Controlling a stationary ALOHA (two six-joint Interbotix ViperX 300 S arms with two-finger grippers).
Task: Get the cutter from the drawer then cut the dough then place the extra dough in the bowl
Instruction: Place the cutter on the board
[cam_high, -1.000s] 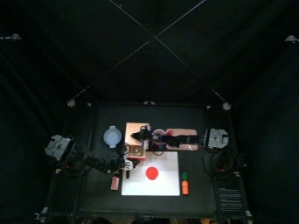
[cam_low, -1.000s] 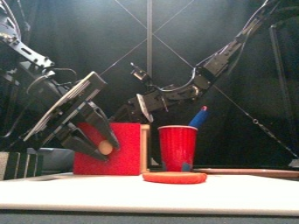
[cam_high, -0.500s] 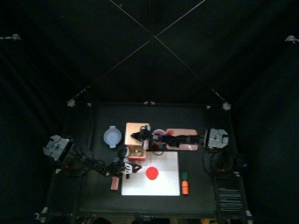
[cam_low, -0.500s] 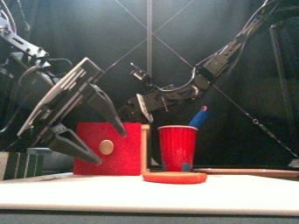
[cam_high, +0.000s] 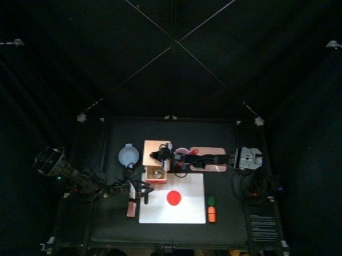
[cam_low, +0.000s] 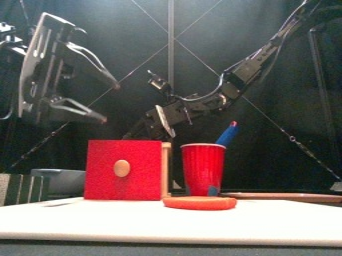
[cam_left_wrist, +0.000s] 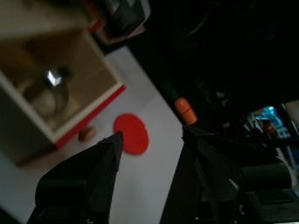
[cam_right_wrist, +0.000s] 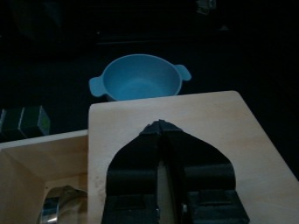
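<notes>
**Left gripper** (cam_left_wrist: 155, 140): jaws spread wide, nothing between them. It hangs high in the upper left of the front view, well above the table.

**Right gripper** (cam_right_wrist: 162, 129): jaws drawn together, nothing seen between them. The tips sit at the top of the box (cam_right_wrist: 176, 109), at the middle of the right wrist view. Whether they actually press on the wood is hard to tell.

**Box**: pale wood, left of centre in the front view, at the far edge of the board (cam_high: 194, 185).

**Drawer** (cam_low: 140, 180): pulled out of the box. Its red front and round knob face the table's front, at lower left of centre in the front view.

**Cutter** (cam_left_wrist: 52, 79): round metal, lying inside the open drawer, in the upper left of the left wrist view. Neither gripper touches it.

**Board**: white, flat, in the lower middle of the top view.

**Dough** (cam_low: 201, 202): flat red disc, whole, lying on the board. It is at the bottom centre of the front view, just in front of the cup (cam_low: 203, 168).

**Cup**: red, upright, just right of the drawer front. A blue knife (cam_low: 227, 133) sticks out of it, slanting to the upper right.

**Bowl** (cam_right_wrist: 140, 77): blue-grey with two small handles, in the upper middle of the right wrist view, beyond the box. In the top view it lies just left of the box.

**Orange toy** (cam_high: 210, 212): small, at the board's lower right corner in the top view, well apart from the dough.
</notes>
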